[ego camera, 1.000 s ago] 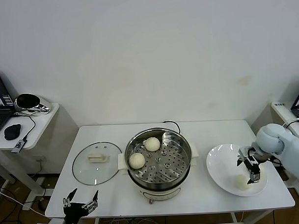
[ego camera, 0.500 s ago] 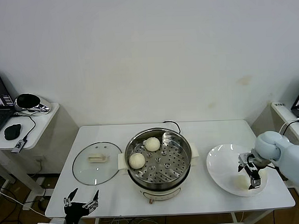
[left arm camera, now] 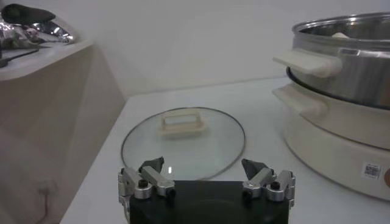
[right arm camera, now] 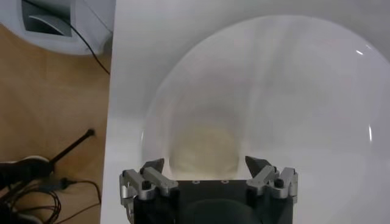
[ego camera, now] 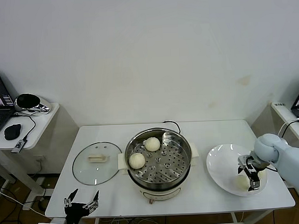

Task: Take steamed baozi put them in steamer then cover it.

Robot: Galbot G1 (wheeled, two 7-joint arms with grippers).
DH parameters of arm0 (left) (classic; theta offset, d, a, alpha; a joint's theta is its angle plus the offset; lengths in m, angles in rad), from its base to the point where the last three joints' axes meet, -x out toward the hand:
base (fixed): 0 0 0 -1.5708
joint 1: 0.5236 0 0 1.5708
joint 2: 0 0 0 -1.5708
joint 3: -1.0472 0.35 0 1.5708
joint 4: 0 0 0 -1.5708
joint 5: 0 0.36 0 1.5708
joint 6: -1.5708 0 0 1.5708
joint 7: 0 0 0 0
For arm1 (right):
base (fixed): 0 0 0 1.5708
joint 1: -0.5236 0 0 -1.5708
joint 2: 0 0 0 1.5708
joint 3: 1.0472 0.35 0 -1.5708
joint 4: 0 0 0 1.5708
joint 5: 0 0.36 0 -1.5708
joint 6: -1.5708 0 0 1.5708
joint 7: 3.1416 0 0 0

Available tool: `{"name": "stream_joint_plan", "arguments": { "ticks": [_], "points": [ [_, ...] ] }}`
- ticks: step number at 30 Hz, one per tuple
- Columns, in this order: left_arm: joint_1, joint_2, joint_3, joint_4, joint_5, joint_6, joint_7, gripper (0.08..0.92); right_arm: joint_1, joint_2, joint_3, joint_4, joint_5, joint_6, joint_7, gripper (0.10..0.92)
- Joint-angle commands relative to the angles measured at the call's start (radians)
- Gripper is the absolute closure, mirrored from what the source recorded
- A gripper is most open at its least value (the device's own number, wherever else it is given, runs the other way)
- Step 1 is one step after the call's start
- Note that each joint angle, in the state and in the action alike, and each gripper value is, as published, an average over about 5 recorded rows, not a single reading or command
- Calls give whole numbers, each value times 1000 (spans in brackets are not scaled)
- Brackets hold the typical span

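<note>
The steel steamer (ego camera: 159,162) stands mid-table with two cream baozi (ego camera: 151,144) (ego camera: 136,160) on its perforated tray. Two more baozi (ego camera: 241,181) lie on the white plate (ego camera: 221,161) at the right. My right gripper (ego camera: 250,176) is open and hangs low over the plate, its fingers straddling one baozi, which shows between them in the right wrist view (right arm camera: 205,148). My left gripper (ego camera: 82,205) is open and empty above the table's front left edge, facing the glass lid (left arm camera: 183,141). The fourth baozi is partly in view behind my right gripper.
The glass lid (ego camera: 97,162) with a cream handle lies flat left of the steamer. The steamer's side (left arm camera: 341,91) fills the left wrist view's edge. A side table (ego camera: 22,121) with a laptop and mouse stands at the far left.
My right gripper has dropped lower and moved slightly toward the table's front, closing in on a baozi on the plate. The left arm has not moved.
</note>
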Motion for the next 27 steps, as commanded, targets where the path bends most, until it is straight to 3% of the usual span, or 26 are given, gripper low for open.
{"name": "stream_joint_plan", "arguments": {
  "ticks": [1, 11, 19, 27],
  "points": [
    [1, 0, 1, 0, 0, 0, 0, 177, -5, 2, 3, -4, -1, 0, 3, 360],
    [-7, 1, 4, 8, 9, 0, -2, 177, 66, -37, -34, 11, 58, -4, -3, 437],
    [-35, -3, 20, 25, 11, -1, -9, 177, 385, -60, -245, 41, 197, -33, -20, 457],
    [-47, 8, 9, 25, 14, -3, -19, 177, 762, 86, -445, 15, 347, -27, -62, 460]
  ]
}}
